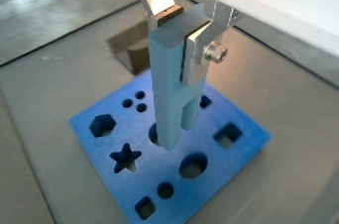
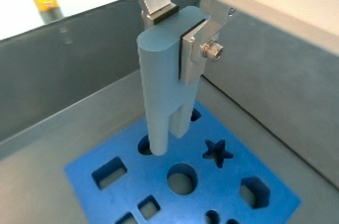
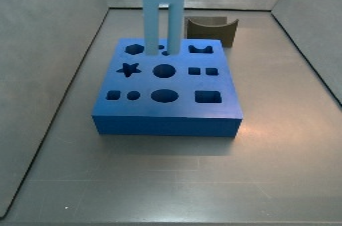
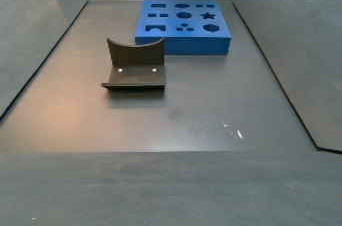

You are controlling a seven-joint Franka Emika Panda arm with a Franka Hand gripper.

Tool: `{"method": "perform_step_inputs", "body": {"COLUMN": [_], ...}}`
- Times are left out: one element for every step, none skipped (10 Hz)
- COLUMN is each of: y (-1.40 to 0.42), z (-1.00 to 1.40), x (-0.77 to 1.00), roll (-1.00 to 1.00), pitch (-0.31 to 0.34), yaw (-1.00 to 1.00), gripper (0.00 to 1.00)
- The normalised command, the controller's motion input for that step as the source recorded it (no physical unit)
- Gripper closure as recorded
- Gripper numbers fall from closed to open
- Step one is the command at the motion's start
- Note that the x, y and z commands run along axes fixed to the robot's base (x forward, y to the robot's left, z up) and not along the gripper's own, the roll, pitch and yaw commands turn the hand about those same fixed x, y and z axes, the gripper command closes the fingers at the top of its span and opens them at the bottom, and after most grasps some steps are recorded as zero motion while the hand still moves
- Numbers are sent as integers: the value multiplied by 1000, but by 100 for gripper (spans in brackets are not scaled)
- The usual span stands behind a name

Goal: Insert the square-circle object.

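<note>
Side view first: we find the square-circle object (image 4: 134,65) held in the gripper, above the blue block (image 4: 186,26). We see the gripper (image 3: 163,45) hanging straight down over the block's far rows, holding the long light-blue piece, its two legs a narrow gap apart. We judge the piece already picked up, so the gripper need not cross to it first.

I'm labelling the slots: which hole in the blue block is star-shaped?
The five-pointed hole, middle row at the edge of the blue block in a side view; the others are round or squarish. The loaded tool hangs over the back row.
</note>
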Motion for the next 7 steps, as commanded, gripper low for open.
{"method": "perform_step_inputs", "body": {"y": [-283, -383, -440, -420, -317, -11, 6], "z": [-466, -494, -540, -446, -257, -91, -40], "x": [-171, -289, -463, -663, -797, -694, -603], "roll": [40, 29, 27, 51, 27, 0, -27], "pitch": [0, 0, 0, 0, -51, -127, -174], "yaw": [-780, -614, -451, -314, -226, 0, 234], "gripper": [100, 100, 100, 100, 100, 100, 100]}}
